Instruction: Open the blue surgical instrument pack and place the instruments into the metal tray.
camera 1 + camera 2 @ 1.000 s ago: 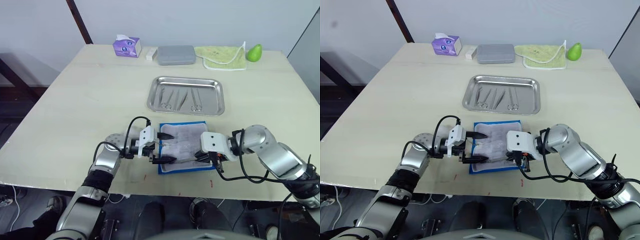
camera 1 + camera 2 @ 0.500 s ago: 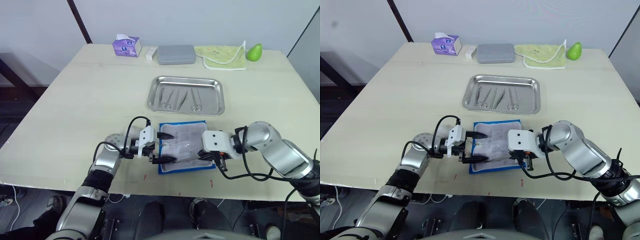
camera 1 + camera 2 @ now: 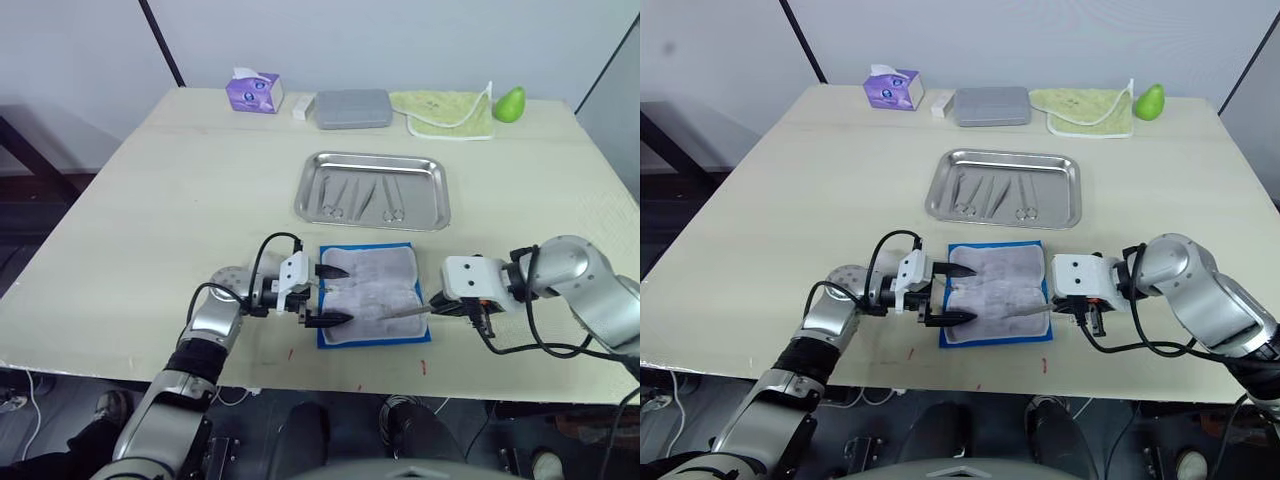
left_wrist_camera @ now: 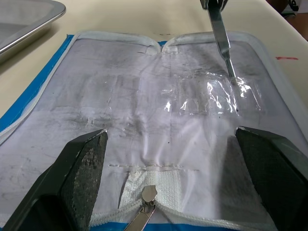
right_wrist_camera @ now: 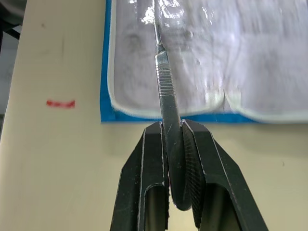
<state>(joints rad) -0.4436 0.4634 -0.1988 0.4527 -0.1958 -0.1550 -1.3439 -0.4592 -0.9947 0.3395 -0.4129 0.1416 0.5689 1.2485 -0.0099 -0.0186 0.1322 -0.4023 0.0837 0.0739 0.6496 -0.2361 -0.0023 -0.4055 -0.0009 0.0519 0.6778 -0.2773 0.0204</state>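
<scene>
While right hand (image 5: 173, 139) grips scalpel (image 5: 163, 91) over pack (image 3: 372, 292), left hand (image 3: 322, 295) gapes; tray (image 3: 372, 190) beyond.

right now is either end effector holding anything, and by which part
The right end effector pinches a slim metal instrument by its ridged handle end. The left end effector holds nothing.
</scene>
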